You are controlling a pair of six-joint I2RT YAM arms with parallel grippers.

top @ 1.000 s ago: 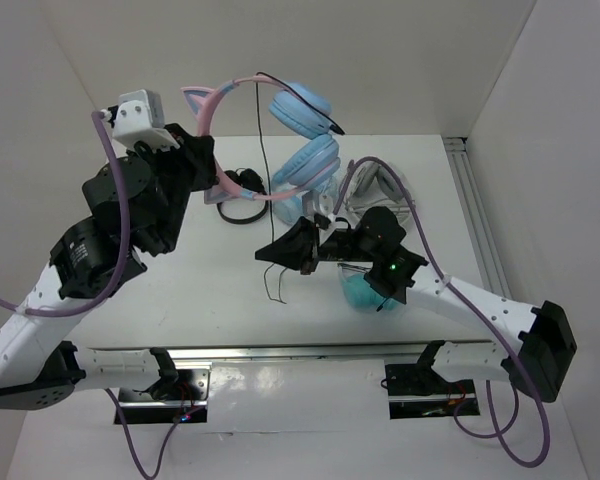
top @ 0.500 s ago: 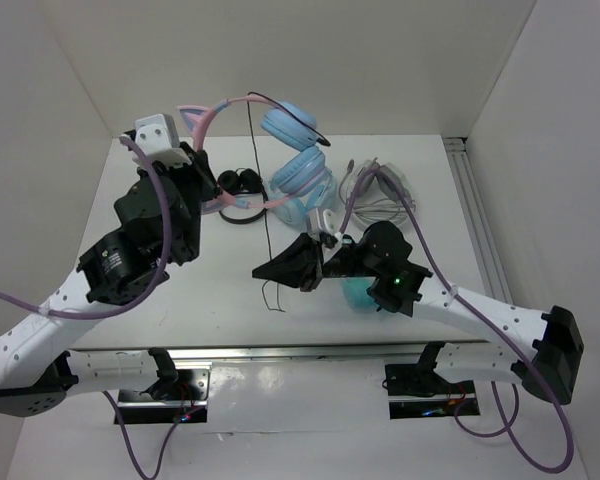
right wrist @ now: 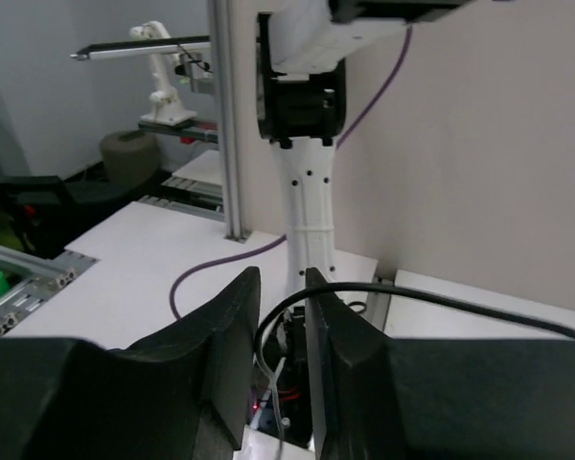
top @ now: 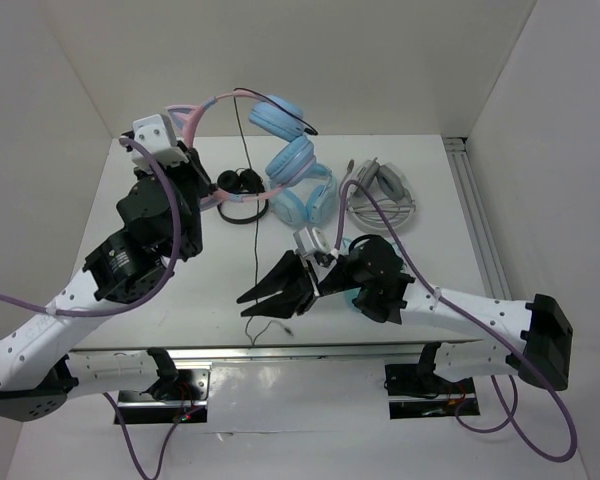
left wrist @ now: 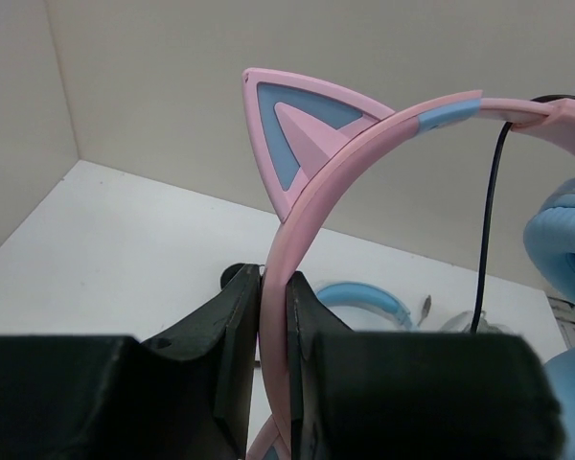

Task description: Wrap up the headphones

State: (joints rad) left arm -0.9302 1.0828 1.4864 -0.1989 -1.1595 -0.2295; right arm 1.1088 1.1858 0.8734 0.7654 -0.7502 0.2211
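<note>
Your left claw (left wrist: 273,299) was pinching the pink band (left wrist: 364,129) of the headphones (top: 280,115), holding them up above the table (top: 215,280). Your right claw (right wrist: 280,287) was spread a little, by the loose black cable (top: 255,230). It only hung over the band, so I think most wrapping was left.

A robotics lab: a white-walled test booth (top: 380,60), an aluminium frame post (right wrist: 224,115), and another robot arm (right wrist: 163,59) on a far bench
</note>
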